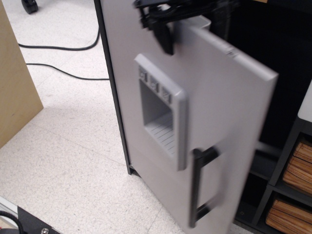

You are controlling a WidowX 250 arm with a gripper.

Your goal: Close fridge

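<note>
The toy fridge's light grey door (pixel 224 107) stands partly open and slanted, its outer face towards the camera. It carries a recessed grey dispenser panel (pixel 159 113) and a black vertical bar handle (pixel 197 187). A strip of the dark interior (pixel 287 63) shows to the right of the door; the shelves are hidden behind it. My black gripper (pixel 192 19) is at the door's top edge, its jaws spread to either side of it. One finger (pixel 164 35) hangs in front of the door face. The picture is motion-blurred.
A dark open shelf unit with brown stacks (pixel 295 170) stands at the right edge, close to the door's free edge. A black cable (pixel 63 48) lies on the speckled floor at the left. A brown board (pixel 14 83) stands at the far left.
</note>
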